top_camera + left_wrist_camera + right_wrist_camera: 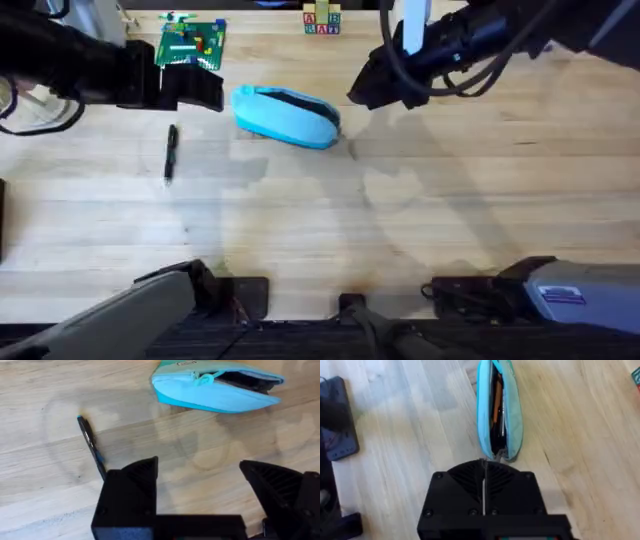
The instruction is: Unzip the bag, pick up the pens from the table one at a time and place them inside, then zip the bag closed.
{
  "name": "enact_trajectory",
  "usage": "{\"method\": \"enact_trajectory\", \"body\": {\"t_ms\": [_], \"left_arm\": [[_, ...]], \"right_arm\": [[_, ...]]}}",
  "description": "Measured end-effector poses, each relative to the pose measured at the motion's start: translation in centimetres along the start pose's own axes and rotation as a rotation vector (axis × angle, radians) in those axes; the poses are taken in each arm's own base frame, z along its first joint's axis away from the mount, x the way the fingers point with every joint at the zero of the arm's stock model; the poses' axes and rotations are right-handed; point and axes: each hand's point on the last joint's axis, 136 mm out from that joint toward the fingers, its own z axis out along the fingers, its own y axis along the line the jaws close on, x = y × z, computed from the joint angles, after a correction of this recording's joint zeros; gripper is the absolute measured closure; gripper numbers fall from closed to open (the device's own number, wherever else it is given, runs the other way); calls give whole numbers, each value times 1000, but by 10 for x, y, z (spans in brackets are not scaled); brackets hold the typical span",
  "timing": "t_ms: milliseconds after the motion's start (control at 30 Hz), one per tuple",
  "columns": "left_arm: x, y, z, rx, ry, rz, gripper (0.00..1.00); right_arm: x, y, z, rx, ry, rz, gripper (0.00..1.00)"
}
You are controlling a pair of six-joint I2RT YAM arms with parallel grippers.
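Note:
The light blue bag [285, 115] lies unzipped on the table [400, 220], its dark opening facing up. In the right wrist view the bag [512, 415] holds dark pens and an orange one. One black pen [171, 152] lies on the wood left of the bag, also seen as the pen [91, 446] in the left wrist view. My left gripper [212, 95] hovers just left of the bag [215, 390], open and empty [200, 472]. My right gripper [362, 92] sits off the bag's right end, shut [483, 462] with nothing visible between its fingers.
A green board [192, 42] with small coloured pieces lies at the back left. Lettered toy blocks [322, 20] stand at the back centre. A dark part of the robot's base shows left of the bag in the right wrist view.

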Motion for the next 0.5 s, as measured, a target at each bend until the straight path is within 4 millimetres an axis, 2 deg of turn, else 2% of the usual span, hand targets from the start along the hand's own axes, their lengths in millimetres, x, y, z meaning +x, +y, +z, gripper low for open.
{"method": "enact_trajectory", "body": {"t_ms": [333, 500], "left_arm": [[-1, 1, 0, -2, -5, 3, 5], [-1, 1, 0, -2, -6, 3, 5]], "right_arm": [[0, -1, 2, 0, 0, -71, 971], [7, -6, 14, -17, 24, -57, 971]]}}
